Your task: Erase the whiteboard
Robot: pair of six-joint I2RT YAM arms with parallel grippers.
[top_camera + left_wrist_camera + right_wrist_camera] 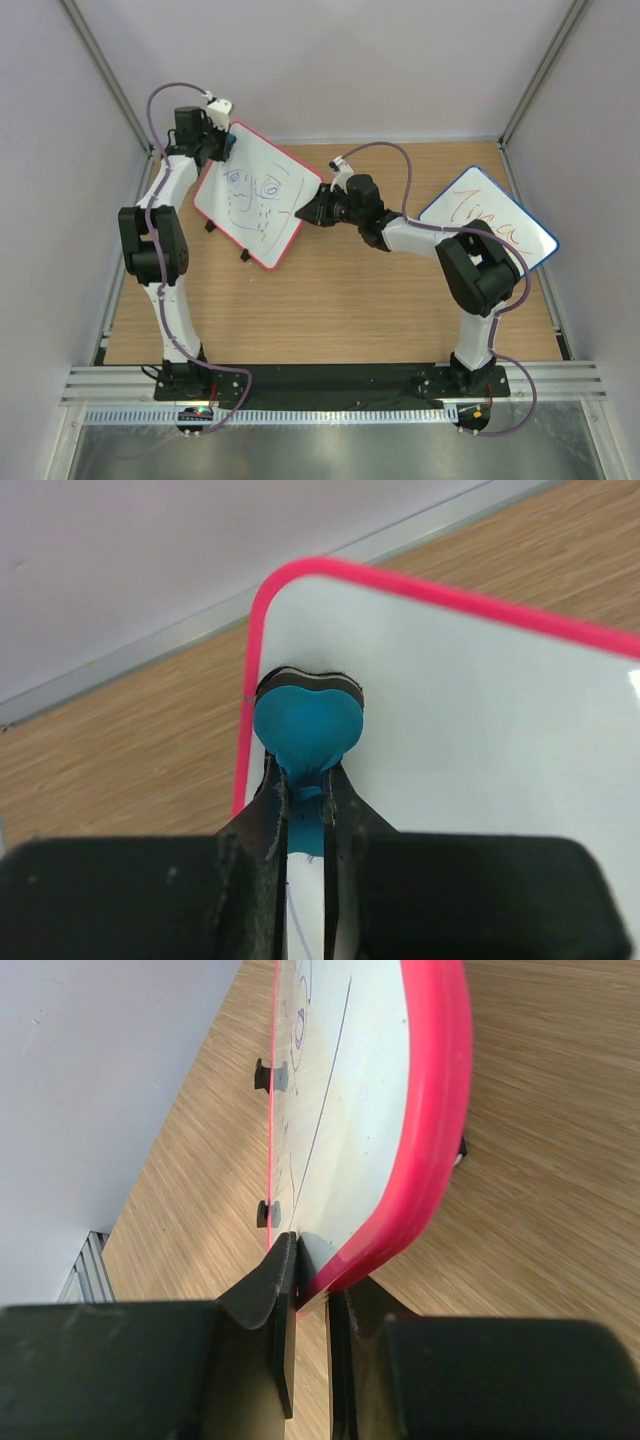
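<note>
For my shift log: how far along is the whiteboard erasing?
Done: right gripper clamps the edge of the whiteboard; left gripper grips the blue heart-shaped eraser. In hand: eraser sits at the board's corner. Left: most of the face drawing, wiping has just begun.

The whiteboard (258, 195) fills the far-left part of the desk (340, 310), tilted. The right hand (310, 1280) is clamped on its right corner and blocks passage there. The left hand (305, 790) presses a blue eraser (305, 725) to the far-left corner of the whiteboard, close to the far wall, leaving little room behind. A blue-framed board (487, 225) lies along the right edge of the desk, partly under the right arm. The near half of the desk between the two arms is open. Walls close the left, far and right edges.
</note>
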